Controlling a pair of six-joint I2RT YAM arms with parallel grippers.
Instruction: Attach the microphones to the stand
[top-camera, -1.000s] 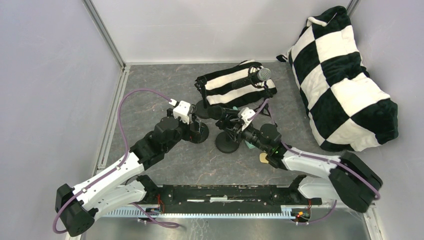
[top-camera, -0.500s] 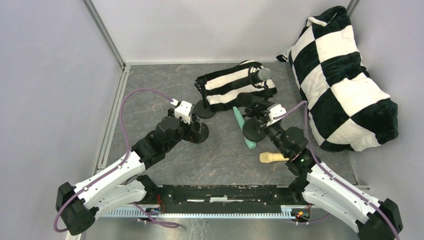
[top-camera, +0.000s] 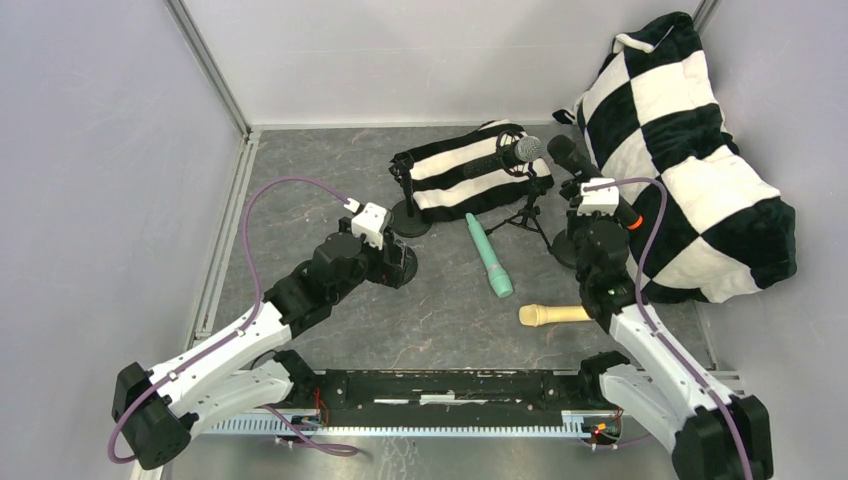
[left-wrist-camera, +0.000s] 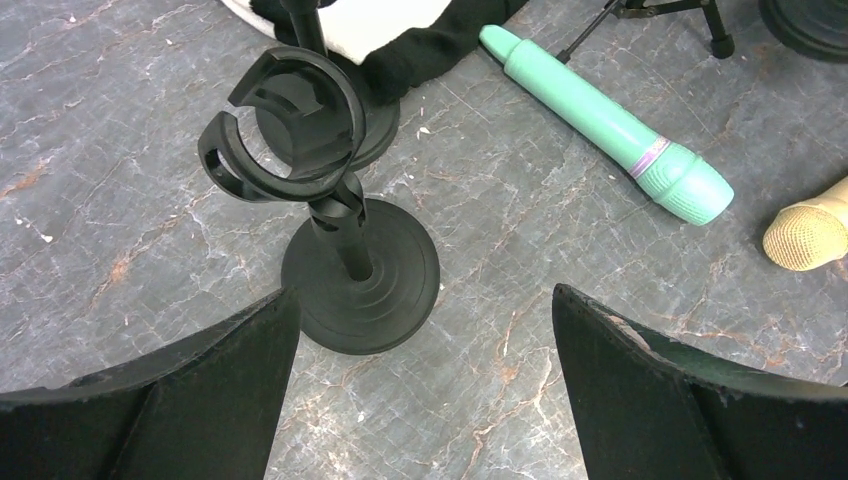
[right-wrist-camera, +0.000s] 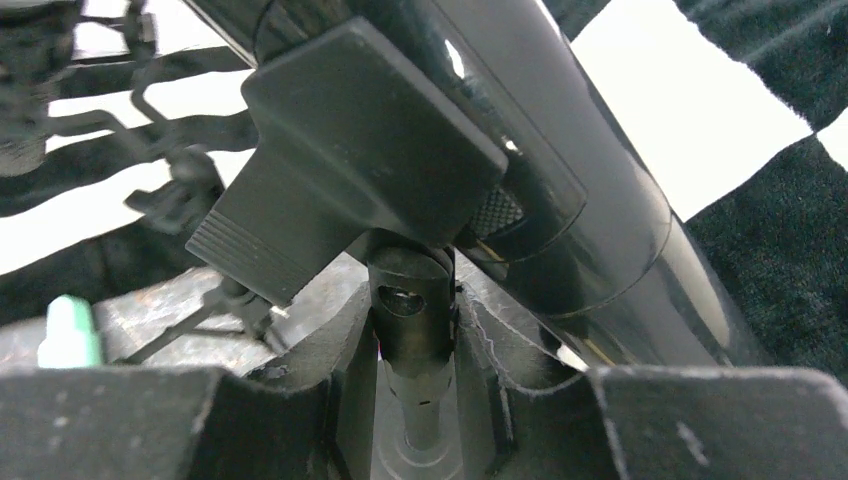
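**Right end effector clenched on the loaded stand; left end effector spread wide, holding nothing.**
The black microphone with orange ring sits in that stand's clip just above the right fingers, beside the checkered cushion. The empty stand stands just ahead of the left fingers. Beyond it, the mint green microphone and the cream-yellow microphone lie flat on the counter. The silver-mesh microphone sits on a tripod.
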